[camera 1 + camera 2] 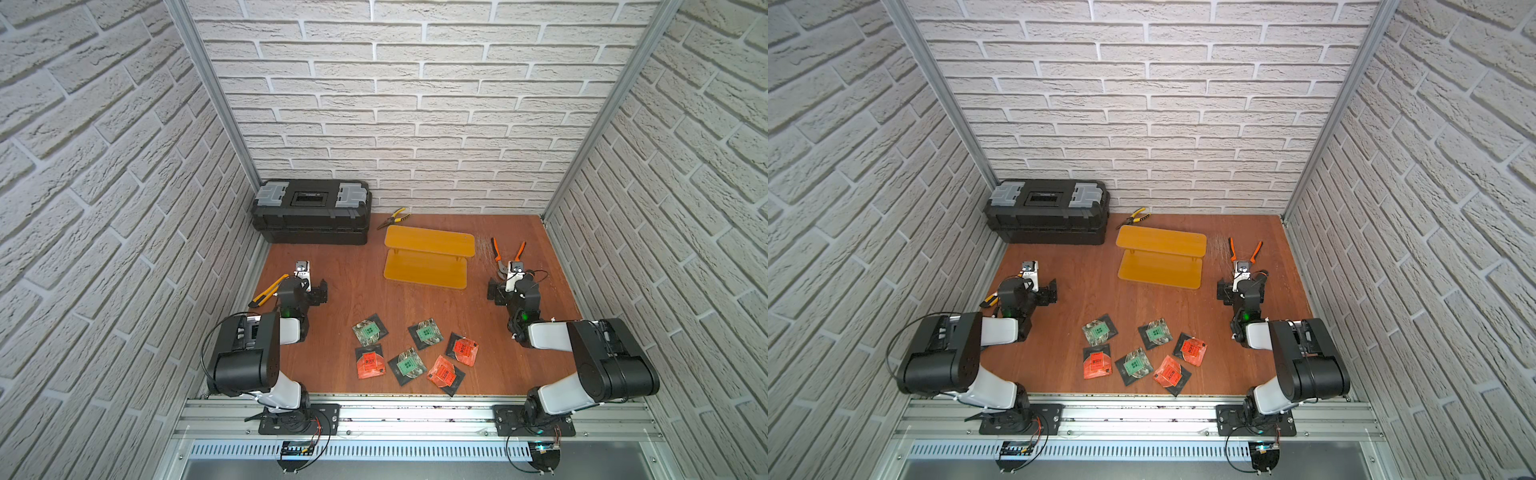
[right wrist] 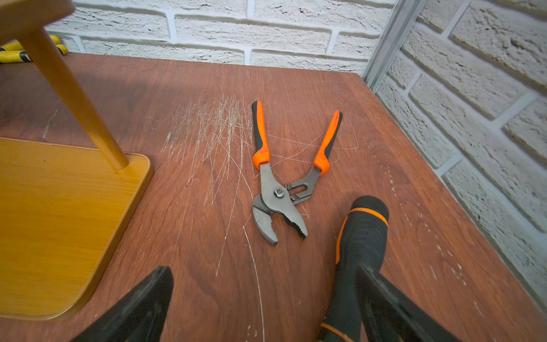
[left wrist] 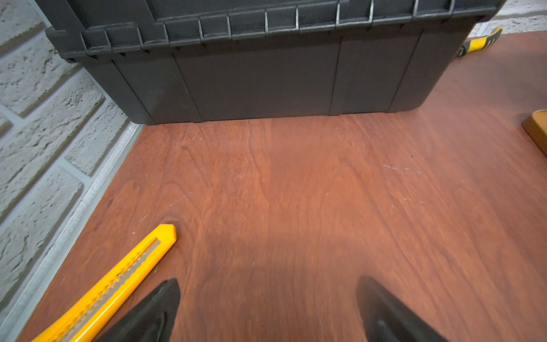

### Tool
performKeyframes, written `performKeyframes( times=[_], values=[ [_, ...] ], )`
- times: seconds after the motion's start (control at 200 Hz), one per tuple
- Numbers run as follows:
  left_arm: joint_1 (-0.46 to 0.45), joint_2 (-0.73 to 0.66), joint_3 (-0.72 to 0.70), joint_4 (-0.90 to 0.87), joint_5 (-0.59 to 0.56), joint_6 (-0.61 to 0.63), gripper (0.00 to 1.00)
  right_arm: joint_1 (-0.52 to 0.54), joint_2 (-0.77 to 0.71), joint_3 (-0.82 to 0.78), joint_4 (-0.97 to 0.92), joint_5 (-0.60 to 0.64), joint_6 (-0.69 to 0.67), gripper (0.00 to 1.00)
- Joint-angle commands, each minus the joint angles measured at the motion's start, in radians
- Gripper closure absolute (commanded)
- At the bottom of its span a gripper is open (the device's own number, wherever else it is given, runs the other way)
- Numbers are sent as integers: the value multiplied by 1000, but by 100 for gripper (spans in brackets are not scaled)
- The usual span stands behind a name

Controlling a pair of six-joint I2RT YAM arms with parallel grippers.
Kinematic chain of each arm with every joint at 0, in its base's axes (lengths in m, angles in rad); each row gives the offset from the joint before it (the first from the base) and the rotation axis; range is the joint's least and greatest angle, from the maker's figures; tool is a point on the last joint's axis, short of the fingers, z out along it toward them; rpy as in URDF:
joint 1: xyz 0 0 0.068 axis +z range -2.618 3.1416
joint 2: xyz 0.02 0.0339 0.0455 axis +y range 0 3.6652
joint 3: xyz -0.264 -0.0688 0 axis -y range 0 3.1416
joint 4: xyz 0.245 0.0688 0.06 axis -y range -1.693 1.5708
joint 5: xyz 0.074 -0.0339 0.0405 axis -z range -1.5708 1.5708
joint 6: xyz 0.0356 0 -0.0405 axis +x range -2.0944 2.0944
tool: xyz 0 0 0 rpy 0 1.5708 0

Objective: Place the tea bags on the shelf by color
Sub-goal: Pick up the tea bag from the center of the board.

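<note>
The tea bags [image 1: 408, 364] — all six — are lying face up on the table [image 1: 353, 266] in a loose cluster in front of the shelf [image 1: 428, 242], well apart from it. Greens and reds are mixing there, with the left-end green bag [image 1: 370, 330] and the right-end red bag [image 1: 462, 348] marking its two ends. Left of the shelf, the left gripper [image 3: 268, 281] is hovering over bare wood with its jaws spread wide and nothing between them. It is facing the toolbox [image 3: 251, 74], with a utility knife [image 3: 118, 281] lying beside it. The shelf itself is standing with both plates showing bare. Right of the shelf, the right gripper [image 2: 263, 269] is hanging equally released and empty. A screwdriver handle [image 2: 361, 234] is lying by one finger — whether touching, I cannot tell — and the pliers [image 2: 275, 192] are resting just ahead. By my reading the sorting is not yet starting: nothing is placed, and all six bags are waiting to be lifted over, one colour per tier.
</note>
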Motion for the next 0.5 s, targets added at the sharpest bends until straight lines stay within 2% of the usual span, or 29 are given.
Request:
performKeyframes(
  times=[0.0, 0.495],
  values=[
    [2, 6, 17, 53, 3, 6, 2, 4, 1, 19, 47, 9, 1, 0],
    [8, 8, 18, 51, 14, 1, 2, 5, 1, 20, 47, 9, 3, 1]
  ],
)
